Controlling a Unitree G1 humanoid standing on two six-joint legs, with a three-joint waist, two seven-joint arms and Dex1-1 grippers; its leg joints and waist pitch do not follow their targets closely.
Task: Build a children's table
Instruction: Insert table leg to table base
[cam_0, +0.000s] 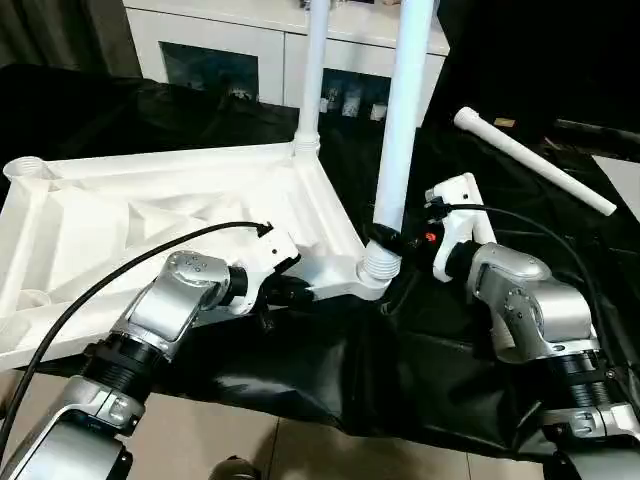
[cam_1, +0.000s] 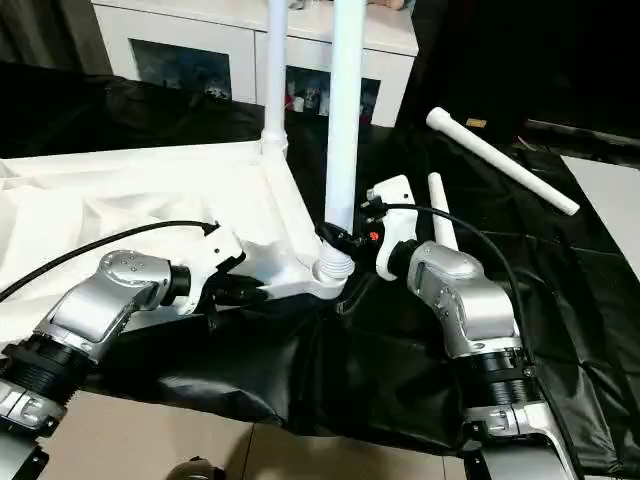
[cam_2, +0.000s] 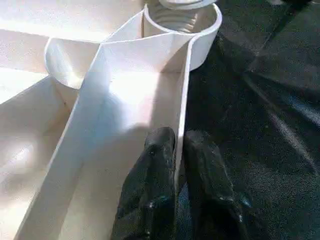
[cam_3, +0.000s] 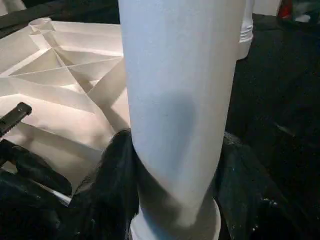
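The children's table top (cam_0: 150, 210) lies upside down on a black cloth, ribbed side up. One white leg (cam_0: 315, 70) stands upright in its far corner. A second leg (cam_0: 400, 120) is held just over the near corner socket (cam_0: 380, 265), and my right gripper (cam_3: 175, 165) is shut on it just above the socket, a black finger on each side. My left gripper (cam_2: 179, 137) pinches the top's thin rim wall (cam_2: 182, 95) a short way from that socket, one finger inside and one outside. Two loose legs (cam_0: 535, 160) (cam_1: 440, 210) lie on the cloth to the right.
A white cabinet (cam_0: 220, 50) with glass-fronted doors stands behind the work. The black cloth (cam_0: 330, 370) hangs over the near edge above a light tiled floor (cam_0: 200, 440). A black cable (cam_0: 120, 275) runs along my left forearm.
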